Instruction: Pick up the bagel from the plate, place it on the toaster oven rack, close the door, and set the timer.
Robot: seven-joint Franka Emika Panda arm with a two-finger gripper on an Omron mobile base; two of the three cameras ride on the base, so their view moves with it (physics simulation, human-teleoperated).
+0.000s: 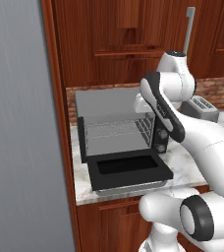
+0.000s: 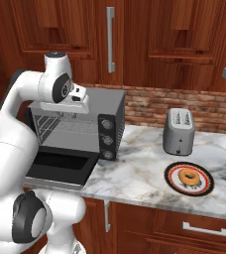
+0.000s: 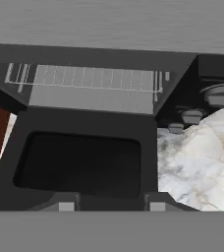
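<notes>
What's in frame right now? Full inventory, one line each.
toaster oven: 1, black with grey top, left on counter
door: 1, black, folded down open
toaster oven rack: 1, silver wire, inside oven, bare
bagel: 1, golden brown, on plate
plate: 1, red rim, right of oven
toaster: 1, silver, behind plate
counter: 1, marble
cabinets: brown wood, above
gripper: 1, over door, jaws apart, holding nothing

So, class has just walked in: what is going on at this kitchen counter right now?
A white robot arm holds its gripper above the toaster oven's door, which lies folded open, and nothing is between its fingers. The toaster oven rack inside is bare. The bagel is on the plate, off to the right in front of the silver toaster, untouched.
</notes>
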